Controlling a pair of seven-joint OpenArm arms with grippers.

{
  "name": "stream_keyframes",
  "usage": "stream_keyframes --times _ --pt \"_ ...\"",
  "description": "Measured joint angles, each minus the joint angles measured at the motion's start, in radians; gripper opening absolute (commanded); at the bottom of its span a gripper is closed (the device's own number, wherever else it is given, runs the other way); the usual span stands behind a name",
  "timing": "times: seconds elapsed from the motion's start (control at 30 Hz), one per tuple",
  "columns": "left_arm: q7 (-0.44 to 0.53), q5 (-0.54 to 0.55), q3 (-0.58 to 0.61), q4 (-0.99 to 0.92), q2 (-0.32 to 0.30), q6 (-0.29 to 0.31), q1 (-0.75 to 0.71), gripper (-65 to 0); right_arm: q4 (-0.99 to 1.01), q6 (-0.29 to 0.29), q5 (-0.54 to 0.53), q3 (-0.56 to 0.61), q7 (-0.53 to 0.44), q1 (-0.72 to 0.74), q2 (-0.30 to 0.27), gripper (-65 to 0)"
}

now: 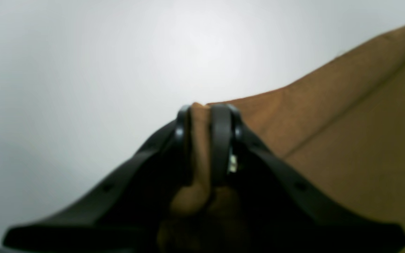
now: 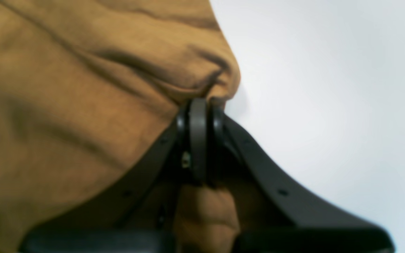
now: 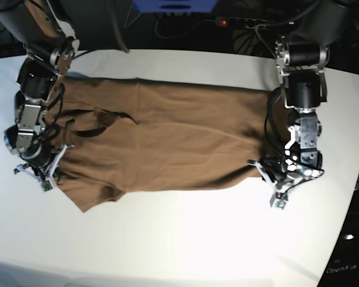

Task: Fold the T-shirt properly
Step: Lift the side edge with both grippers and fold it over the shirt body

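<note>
One white table (image 3: 185, 239) carries everything here, and the single brown T-shirt (image 3: 179, 140) lies spread flat across its middle, laid sideways so that its length runs from one arm to the other. On the shirt's collar end, at the base view's left, the cloth is rumpled, with one dark fold line near the neck opening and one short sleeve (image 3: 99, 194) jutting toward the near table edge; the opposite end, at the hem, lies smoother. Two arms work the shirt, one at each end. The right gripper (image 2: 202, 105), at the shirt's collar end, has its two jaws pressed tight together on a bunched lip of the brown cloth, which puckers into creases just above the fingertips and bulges again below them inside the claw. The left gripper (image 1: 206, 110), at the hem end's near corner, is likewise clamped on the fabric: a narrow ridge of brown cloth stands pinched between its two dark fingers, and the shirt's edge runs away from it up to the right over bare table. Behind the shirt, beyond the far table edge, one small red light (image 3: 225, 22) glows among dark cables.
</note>
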State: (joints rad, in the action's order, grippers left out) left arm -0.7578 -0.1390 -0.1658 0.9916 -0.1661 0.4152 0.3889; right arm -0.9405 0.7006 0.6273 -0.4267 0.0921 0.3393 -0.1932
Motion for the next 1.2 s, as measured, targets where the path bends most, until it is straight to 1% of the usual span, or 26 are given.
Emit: stream_keyframes --times 0.1,0.17,0.27,0.37,0.53,0.67,0.83,0.93,1.0,1.1,1.2 --pt "-0.056 -0.004 0.003 0.059 0.001 0.000 -0.025 -56.2 -0.148 -0.001 0.003 -0.001 0.000 -0.084 0.025 -64.7" --pt "-0.058 -0.007 0.003 0.079 0.001 0.000 -0.041 -56.2 -0.242 0.005 0.003 0.000 -0.012 -0.140 0.045 -64.7" --pt "-0.072 -0.008 0.003 0.095 0.002 0.001 -0.042 -56.2 -0.342 0.005 0.008 0.002 -0.036 -0.183 0.078 -64.7" --pt "-0.072 -0.008 0.003 0.116 0.003 0.000 -0.045 -56.2 -0.420 0.006 -0.002 0.006 -0.060 -0.225 0.093 -64.7" --pt "-0.071 -0.011 0.003 0.159 0.004 0.001 -0.089 -56.2 -0.484 0.006 0.003 0.003 -0.049 -0.291 0.091 -64.7" --pt "-0.073 -0.011 0.003 0.243 0.005 0.004 -0.129 -56.2 -0.517 0.006 -0.002 0.001 -0.121 -0.324 0.091 -64.7" --pt "-0.074 -0.011 0.003 0.327 0.000 0.004 -0.176 -56.2 -0.528 0.007 0.003 -0.002 -0.134 -0.391 0.090 -64.7" --pt "-0.088 -0.014 0.003 0.351 -0.001 0.004 -0.181 -56.2 -0.555 0.007 0.002 -0.006 -0.151 -0.406 0.089 -64.7" --pt "-0.103 -0.012 0.003 0.372 -0.001 0.004 -0.182 -56.2 -0.592 0.007 -0.005 -0.030 -0.169 -0.419 0.092 -64.7" --pt "-0.114 -0.011 0.003 0.416 -0.001 0.004 -0.193 -56.2 -0.617 0.006 0.003 -0.041 -0.158 -0.433 0.089 -64.7" --pt "-0.117 -0.008 0.003 0.460 0.000 0.007 -0.212 -56.2 -0.624 0.010 0.001 -0.050 -0.180 -0.446 0.090 -64.7"
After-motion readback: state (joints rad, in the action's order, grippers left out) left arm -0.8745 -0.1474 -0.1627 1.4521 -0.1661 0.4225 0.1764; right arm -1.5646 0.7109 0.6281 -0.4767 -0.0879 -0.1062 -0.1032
